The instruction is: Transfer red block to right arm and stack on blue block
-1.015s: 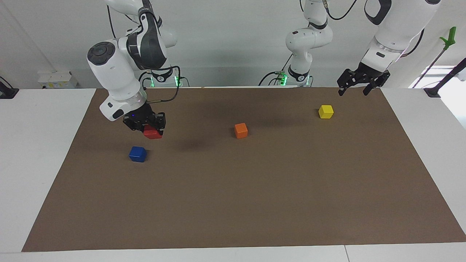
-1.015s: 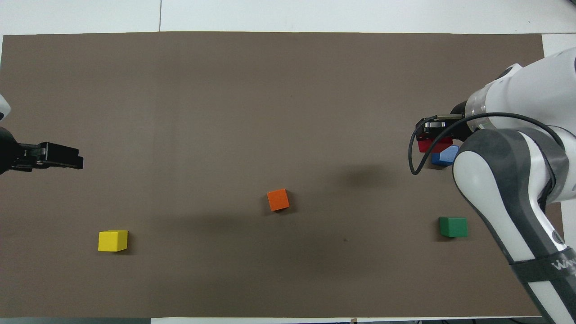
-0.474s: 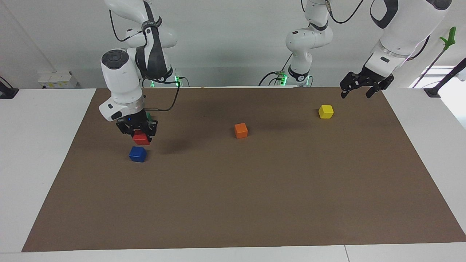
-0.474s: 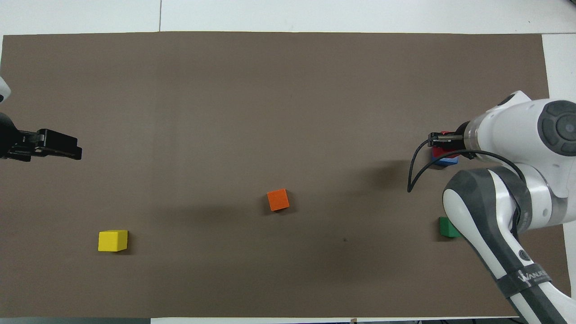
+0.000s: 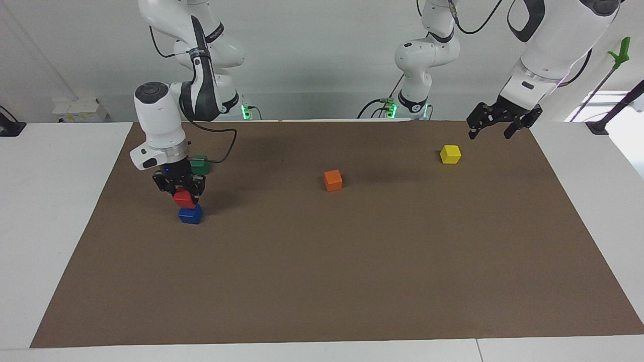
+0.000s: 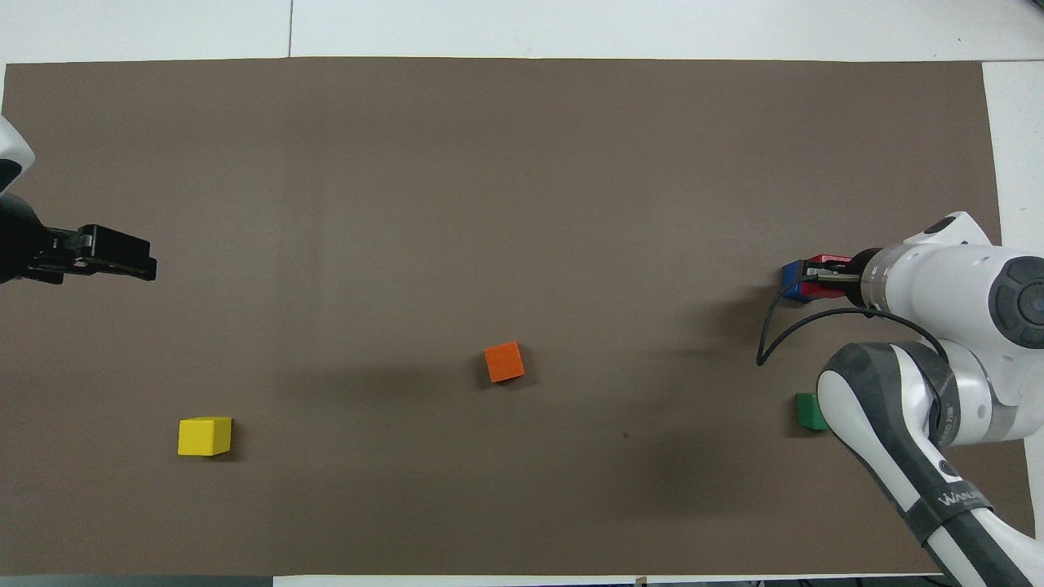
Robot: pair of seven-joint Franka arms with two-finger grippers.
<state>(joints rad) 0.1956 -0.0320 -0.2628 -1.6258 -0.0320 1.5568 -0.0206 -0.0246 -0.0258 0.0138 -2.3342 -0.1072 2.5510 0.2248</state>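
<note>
Right gripper point(image 5: 184, 193) clenched on small red cube point(image 5: 184, 198), just above small blue cube point(image 5: 190, 214); left gripper point(image 5: 496, 122) released, waiting; advised: square edges before release

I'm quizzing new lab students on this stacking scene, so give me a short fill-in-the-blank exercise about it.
1. The right gripper is shut on the ____ block.
2. The red block is right above the ____ block.
3. The left gripper, open, hangs near the ____ block.
4. The block at the mat's middle is ____.

Missing words: red; blue; yellow; orange
</note>
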